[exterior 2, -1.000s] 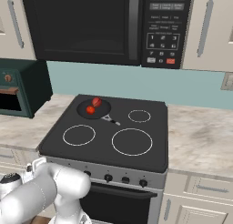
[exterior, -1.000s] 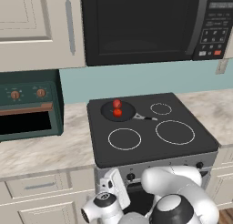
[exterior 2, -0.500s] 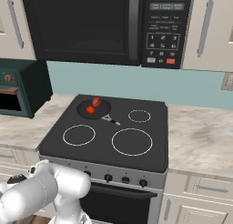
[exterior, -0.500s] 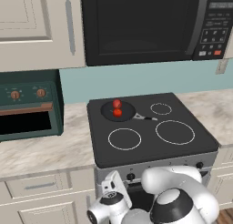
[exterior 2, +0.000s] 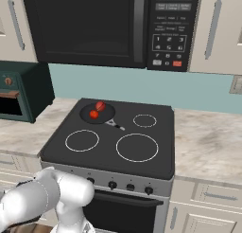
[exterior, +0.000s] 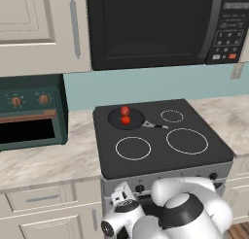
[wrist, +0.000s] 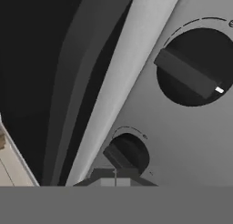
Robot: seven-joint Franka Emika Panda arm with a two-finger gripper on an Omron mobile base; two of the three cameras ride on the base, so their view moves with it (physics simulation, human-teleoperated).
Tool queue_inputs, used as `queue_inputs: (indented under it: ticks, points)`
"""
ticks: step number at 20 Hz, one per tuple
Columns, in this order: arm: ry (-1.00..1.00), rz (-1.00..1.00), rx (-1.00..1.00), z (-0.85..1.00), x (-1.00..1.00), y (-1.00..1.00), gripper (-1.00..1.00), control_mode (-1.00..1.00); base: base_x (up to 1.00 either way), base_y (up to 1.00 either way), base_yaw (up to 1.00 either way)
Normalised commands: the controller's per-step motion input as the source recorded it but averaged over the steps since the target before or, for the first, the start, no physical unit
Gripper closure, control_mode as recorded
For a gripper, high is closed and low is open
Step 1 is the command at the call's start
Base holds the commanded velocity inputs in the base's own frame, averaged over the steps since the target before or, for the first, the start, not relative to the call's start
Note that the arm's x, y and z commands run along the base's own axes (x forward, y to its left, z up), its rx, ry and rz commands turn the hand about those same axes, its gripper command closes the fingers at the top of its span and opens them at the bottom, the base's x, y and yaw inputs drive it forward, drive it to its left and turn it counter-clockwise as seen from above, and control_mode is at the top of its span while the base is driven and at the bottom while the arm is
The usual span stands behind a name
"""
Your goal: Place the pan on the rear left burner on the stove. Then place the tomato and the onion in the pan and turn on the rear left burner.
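The black pan (exterior: 136, 117) sits at the stove's (exterior: 160, 158) rear left, covering the rear left burner, its handle (exterior: 155, 126) pointing right. Two red round things lie in it (exterior: 125, 110) (exterior: 126, 120); I cannot tell which is the tomato and which the onion. From the right, the pan (exterior 2: 107, 114) holds the same pair. My gripper (wrist: 114, 176) is shut with nothing between its tips, low in front of the silver panel, just below a small black knob (wrist: 125, 155). A larger knob (wrist: 191, 73) lies further along the panel. Whether the tips touch the knob is unclear.
A dark green countertop oven (exterior: 29, 111) stands on the marble counter left of the stove. A black microwave (exterior: 155, 29) hangs above. The oven door's grey handle bar (wrist: 123, 82) runs close beside the hand. More knobs (exterior 2: 112, 184) line the panel.
The hand has edged slightly right along the stove's front panel. The pan and the two red things have not moved.
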Motion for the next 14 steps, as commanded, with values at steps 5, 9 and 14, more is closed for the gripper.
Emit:
queue_inputs:
  ticks: [5, 9, 14]
  points:
    - [0.07, 0.08, 0.01, -0.14, 0.0, -0.08, 1.0, -1.0, 0.0, 0.0, 0.0]
    - [0.04, 0.08, 0.0, -0.07, 0.0, -0.12, 1.0, -1.0, 0.0, 0.0, 0.0]
    - [0.01, 0.08, 0.0, -0.02, 0.0, -0.1, 1.0, -1.0, 0.0, 0.0, 0.0]
